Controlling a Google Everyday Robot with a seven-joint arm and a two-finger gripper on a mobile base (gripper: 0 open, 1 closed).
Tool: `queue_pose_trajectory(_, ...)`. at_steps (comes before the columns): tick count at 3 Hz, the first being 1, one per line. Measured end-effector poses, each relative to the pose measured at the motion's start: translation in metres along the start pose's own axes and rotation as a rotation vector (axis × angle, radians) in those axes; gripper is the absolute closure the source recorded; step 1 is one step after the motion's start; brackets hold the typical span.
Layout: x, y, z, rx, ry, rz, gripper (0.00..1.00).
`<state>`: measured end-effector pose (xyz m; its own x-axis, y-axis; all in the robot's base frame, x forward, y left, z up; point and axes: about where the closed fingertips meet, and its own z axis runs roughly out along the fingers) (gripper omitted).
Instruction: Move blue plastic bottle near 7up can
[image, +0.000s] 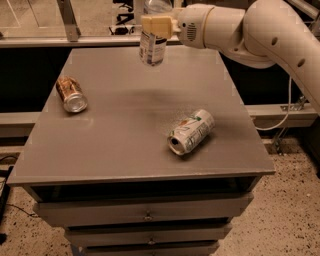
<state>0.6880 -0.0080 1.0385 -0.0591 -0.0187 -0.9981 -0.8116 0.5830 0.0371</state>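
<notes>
The blue plastic bottle (152, 46) hangs upright in the air above the far middle of the grey table (125, 135), its top cut off by the frame's upper edge. My gripper (156, 26) is shut on its upper body, reaching in from the right. The 7up can (191, 131), silvery-white with green and red markings, lies on its side on the right half of the table, open end toward the front. The bottle is well behind and to the left of this can.
A brown, copper-coloured can (71, 93) lies on its side near the table's left edge. Drawers (147, 215) sit below the tabletop. A metal rail (70, 42) runs behind the table. My white arm (260, 35) spans the upper right.
</notes>
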Motion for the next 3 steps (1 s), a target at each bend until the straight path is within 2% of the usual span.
queue_pose_trajectory(1, 0.0, -0.002, -0.036, 0.028, 0.043, -0.056, 1.0)
queue_pose_trajectory(2, 0.014, -0.009, -0.068, 0.072, 0.119, -0.078, 1.0)
queue_pose_trajectory(3, 0.041, -0.019, -0.101, 0.11, 0.18, -0.067, 1.0)
